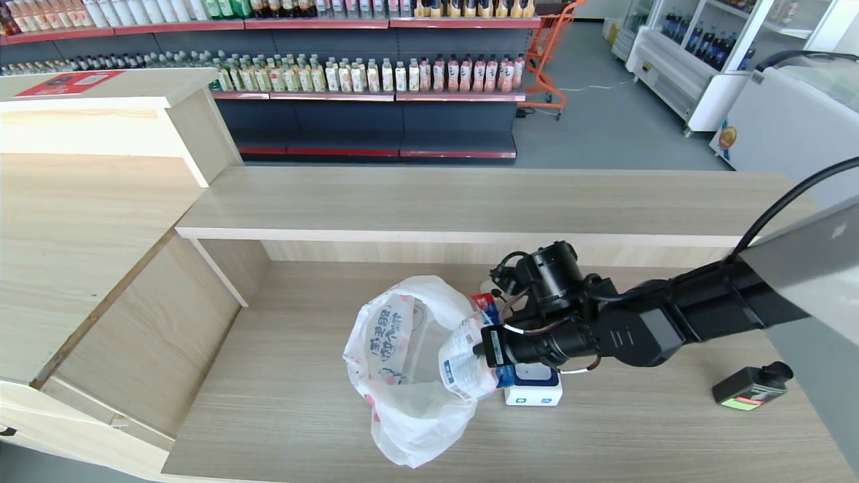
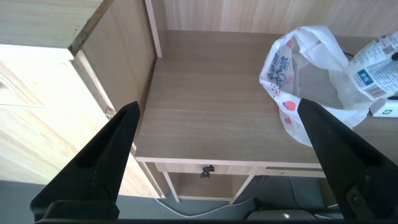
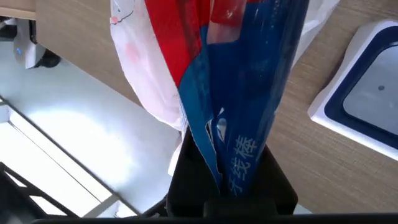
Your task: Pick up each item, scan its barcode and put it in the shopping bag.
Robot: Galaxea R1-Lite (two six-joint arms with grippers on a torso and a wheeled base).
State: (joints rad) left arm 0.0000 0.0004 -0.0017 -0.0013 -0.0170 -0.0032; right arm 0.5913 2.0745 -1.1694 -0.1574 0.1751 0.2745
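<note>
Now right gripper [image 1: 484, 351] is pinching the blue-and-red packet [image 1: 464, 362] at the mouth of the shopping bag [image 1: 392, 355], beside the scanner [image 1: 535, 392], likely needing to clear the rim before releasing; left gripper [image 2: 224, 146] is hanging wide open.

Right gripper [image 1: 484, 347] jaws clamped on packet [image 1: 462, 365] at shopping bag [image 1: 392, 376] mouth.

- Shopping bag [image 1: 402, 376]: white, see-thru, pink-red spots, dark lettering.
- Packet [image 3: 249, 93]: blue + red, white lettering.
- Scan base [image 1: 533, 397]: white, blue top.
- Bench [image 1: 268, 416]: pale wood grain.
</note>
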